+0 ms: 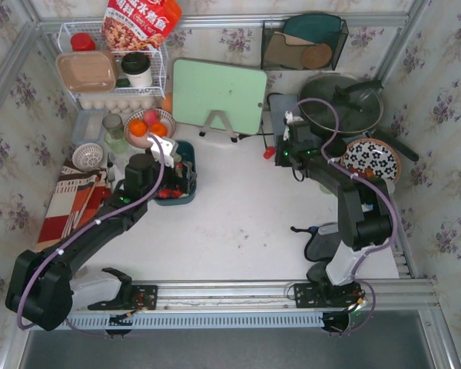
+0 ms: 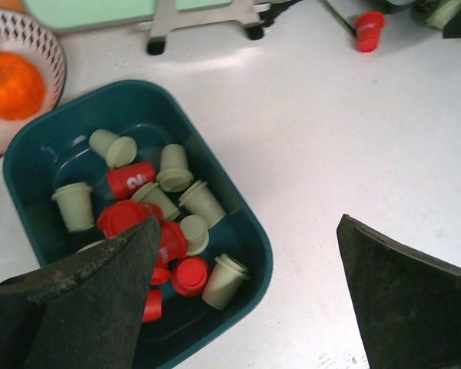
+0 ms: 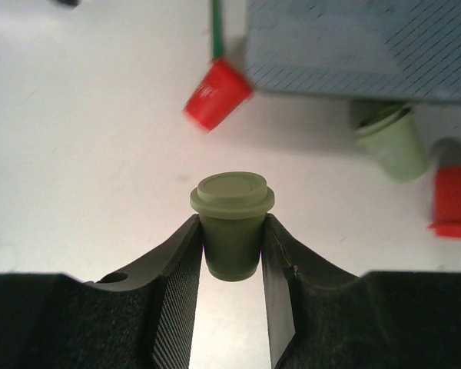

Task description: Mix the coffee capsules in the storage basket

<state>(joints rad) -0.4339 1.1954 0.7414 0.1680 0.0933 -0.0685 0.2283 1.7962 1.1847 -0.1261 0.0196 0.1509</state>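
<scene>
The dark teal storage basket (image 2: pixel 146 100) holds several red coffee capsules (image 2: pixel 131 181) and pale green ones (image 2: pixel 203 204), jumbled together. My left gripper (image 2: pixel 247 223) hangs open above the basket's right end, one finger over the capsules and the other over bare table. From above, the left gripper (image 1: pixel 173 173) covers most of the basket (image 1: pixel 190 186). My right gripper (image 3: pixel 232 223) is shut on an upright pale green capsule (image 3: pixel 232 196), held by its tapered body above the table. More capsules lie loose beyond it: a red one (image 3: pixel 215 94), a green one (image 3: pixel 392 142) and another red one (image 3: pixel 453 201).
A grey-blue slab (image 3: pixel 353 46) stands over the loose capsules. A mint cutting board (image 1: pixel 217 94) leans at the back. A fruit bowl with oranges (image 1: pixel 148 127) sits just behind the basket. A pan (image 1: pixel 342 108) and patterned plate (image 1: pixel 371 160) flank the right gripper (image 1: pixel 286 127).
</scene>
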